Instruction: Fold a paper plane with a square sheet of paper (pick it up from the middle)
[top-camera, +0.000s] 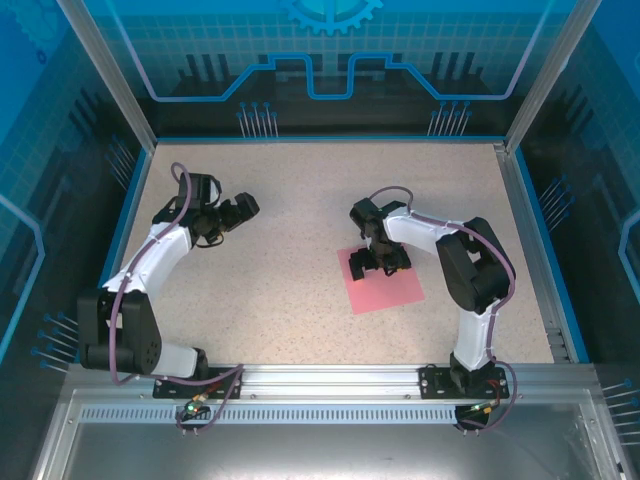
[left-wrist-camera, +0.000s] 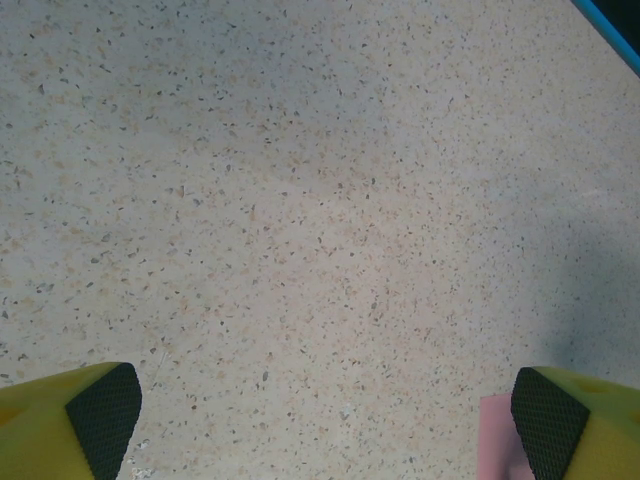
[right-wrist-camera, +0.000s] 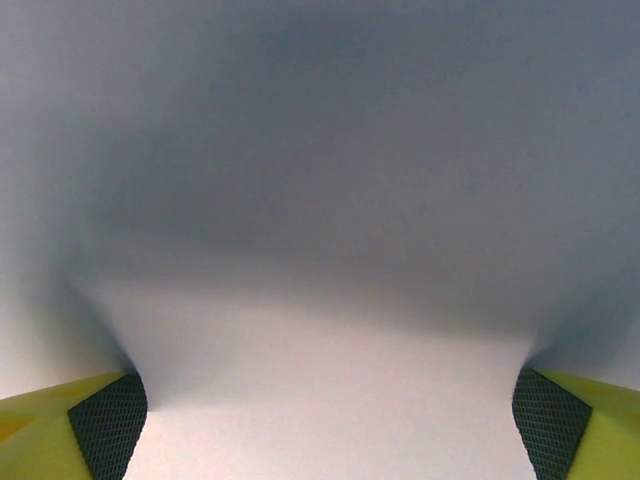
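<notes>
L gripper (top-camera: 238, 213) is seen toward the far-left part of the table (top-camera: 290, 300), its jaws spread wide w/ nothing between them. In the L wrist cam the same gripper (left-wrist-camera: 325, 430) is shown w/ its two yellow fingers at the bottom corners of the frame. Their black pads (left-wrist-camera: 103, 415) are set well apart over bare speckled tabletop. R gripper (top-camera: 376, 264) is found right of centre, pointed downward, jaws likewise spread wide.

Counted: 2 arms, 2 grippers, 2 fingers per gripper, 1 square sheet of paper (top-camera: 395, 288). The sheet is pink-red and looks flat and unfolded from above.

The sheet is laid right of table centre, well apart from the L gripper and off to its right. A small pink corner (left-wrist-camera: 497, 440) is caught in the L wrist cam, just beside the finger at the frame's bottom right. The R gripper is positioned over the sheet's middle, slightly toward its far edge. Whether contact is made can't be told from above.

In the R wrist cam the R gripper (right-wrist-camera: 325, 430) is shown w/ pads (right-wrist-camera: 108, 420) wide apart. A pale grey-white blurred surface is seen between them, v. close to the lens. What it is can't be told.
</notes>
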